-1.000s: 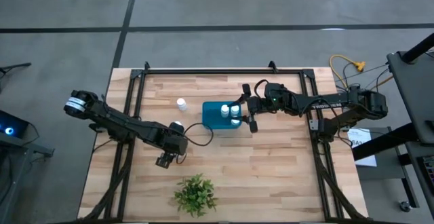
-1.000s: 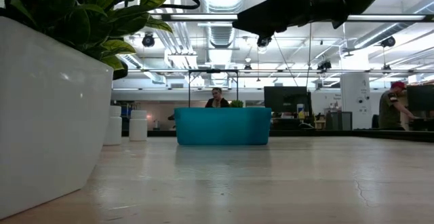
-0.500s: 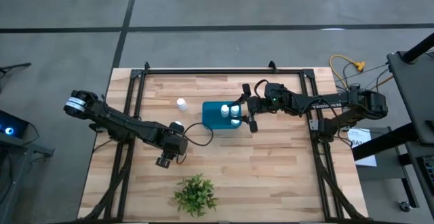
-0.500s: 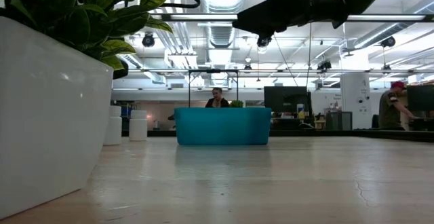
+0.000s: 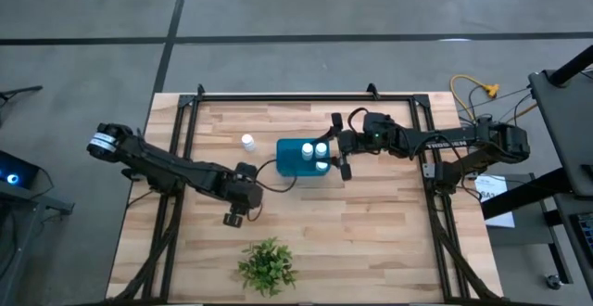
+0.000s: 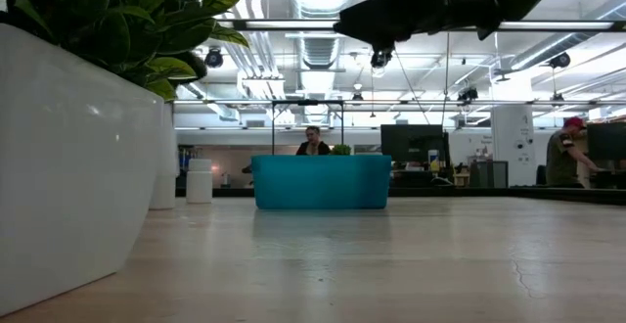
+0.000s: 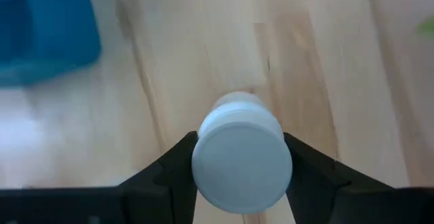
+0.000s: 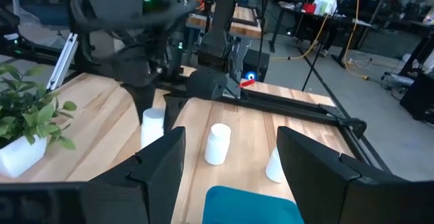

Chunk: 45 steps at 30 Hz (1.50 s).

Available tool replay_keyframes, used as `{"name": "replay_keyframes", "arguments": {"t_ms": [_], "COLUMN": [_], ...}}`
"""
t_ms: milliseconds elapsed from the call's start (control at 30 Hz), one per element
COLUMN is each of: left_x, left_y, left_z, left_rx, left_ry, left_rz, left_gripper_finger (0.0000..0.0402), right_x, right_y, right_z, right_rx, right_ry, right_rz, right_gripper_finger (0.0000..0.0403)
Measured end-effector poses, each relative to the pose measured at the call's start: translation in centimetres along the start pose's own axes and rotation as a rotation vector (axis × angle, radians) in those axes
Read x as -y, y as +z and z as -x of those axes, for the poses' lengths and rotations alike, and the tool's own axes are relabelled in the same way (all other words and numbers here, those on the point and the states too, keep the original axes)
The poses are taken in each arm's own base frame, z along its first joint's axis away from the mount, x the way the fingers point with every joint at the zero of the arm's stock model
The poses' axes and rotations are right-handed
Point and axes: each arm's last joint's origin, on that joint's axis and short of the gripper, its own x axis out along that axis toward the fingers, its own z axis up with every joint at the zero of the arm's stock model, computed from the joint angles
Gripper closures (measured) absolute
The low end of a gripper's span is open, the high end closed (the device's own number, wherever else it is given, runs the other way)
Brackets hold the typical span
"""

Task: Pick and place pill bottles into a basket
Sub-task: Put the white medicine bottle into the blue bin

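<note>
White, round-capped bottle point(image 7: 241, 157) clamped in left gripper point(image 7: 241, 166); three bottles in teal basket point(image 5: 289, 158), two standing on the table point(image 5: 371, 232); right gripper point(image 5: 339, 146) fingers apart

pill bottles point(image 5: 248, 142): 6 | basket point(image 5: 289, 162): 1 | plant point(image 5: 267, 264): 1

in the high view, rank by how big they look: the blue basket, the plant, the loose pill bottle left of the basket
1. The plant, the widest spread.
2. The basket, a bit smaller, though close enough that the order is unsure.
3. The loose pill bottle, far the smallest.
</note>
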Motion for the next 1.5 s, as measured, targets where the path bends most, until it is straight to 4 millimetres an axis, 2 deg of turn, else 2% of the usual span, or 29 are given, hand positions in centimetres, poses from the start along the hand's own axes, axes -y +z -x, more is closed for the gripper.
{"name": "replay_keyframes", "arguments": {"t_ms": [233,467,633,867,1033,1233,1500], "left_x": [-1.2,-3.0,-4.9,-7.1,-8.6,-10.2,-11.7], "left_y": [2.5,3.6,4.0,6.7,8.2,9.1,10.0], "left_z": [2.9,4.3,4.0,3.9,3.1,2.1,2.1], "left_rx": [0.064,0.093,0.073,0.081,0.029,-0.022,-0.001], "left_ry": [0.069,0.132,0.162,0.193,0.201,0.208,0.211], "left_rz": [0.032,0.059,0.076,0.034,0.019,-0.004,-0.014], "left_gripper_finger": [0.0245,0.0245,0.0245,0.0245,0.0245,0.0245,0.0245], "right_x": [0.1,0.7,0.9,1.0,1.2,1.5,1.7], "right_y": [0.0,0.1,0.2,0.8,0.7,0.2,-0.8], "right_z": [0.0,0.3,0.7,1.3,2.2,4.1,7.0], "right_rx": [-0.001,-0.035,-0.057,-0.054,-0.128,-0.161,-0.125], "right_ry": [-0.015,-0.24,-0.362,-0.419,-0.472,-0.574,-0.66], "right_rz": [-0.016,-0.05,-0.082,-0.078,-0.052,-0.073,-0.109], "right_gripper_finger": [0.0179,0.0179,0.0179,0.0179,0.0179,0.018,0.018]}}
